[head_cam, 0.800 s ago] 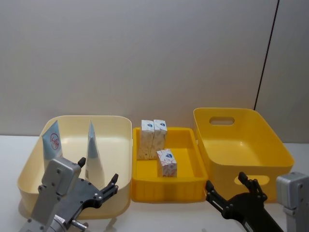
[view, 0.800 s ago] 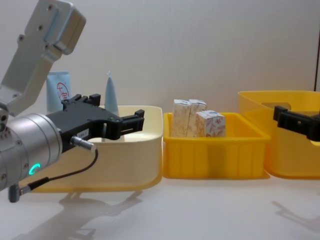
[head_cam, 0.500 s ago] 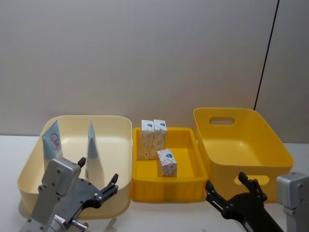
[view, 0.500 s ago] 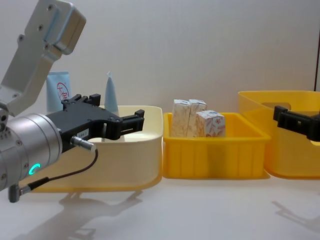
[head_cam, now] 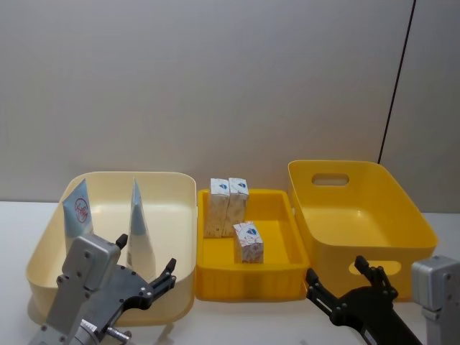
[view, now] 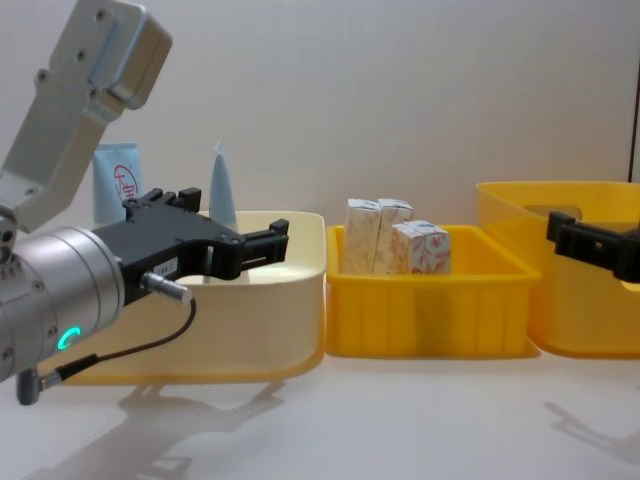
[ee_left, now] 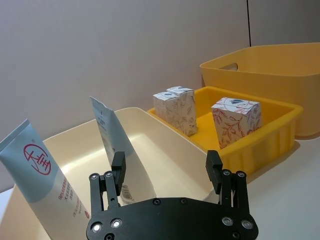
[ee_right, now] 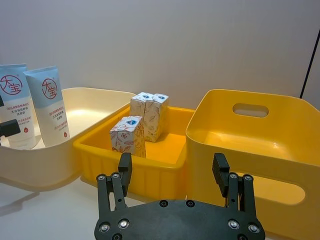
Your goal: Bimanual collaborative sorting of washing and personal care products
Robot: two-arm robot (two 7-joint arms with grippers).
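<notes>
A rounded cream bin (head_cam: pixel 122 175) of smooth, glossy plastic sits at the left of the head view. Two soft squeeze tubes (head_cam: pixel 77 210) stand in it, crimped ends up, and one is close to its left wall. They are pale blue over white, with a round red logo and red print. One shows its flat face and the other (head_cam: pixel 139 228) is turned edge-on.

At centre is a shallow rectangular yellow tray (head_cam: pixel 244 282) holding three small boxy cartons (head_cam: pixel 219 207) of whitish card with an orange-pink speckle. Two stand upright, touching, at the far side. A shorter-looking one (head_cam: pixel 249 241) stands alone nearer the front. A deeper yellow bin (head_cam: pixel 374 223) with cut-out handles fills the right.

The left gripper (head_cam: pixel 146 254), matte black fingers on a grey metal wrist, hovers at lower left, before the cream bin's near wall. Its jaws are spread wide and grip nothing. The right gripper (head_cam: pixel 335 269), at lower right before the deep bin, is likewise spread wide and holds nothing. Both hang over the pale table (head_cam: pixel 237 323).
</notes>
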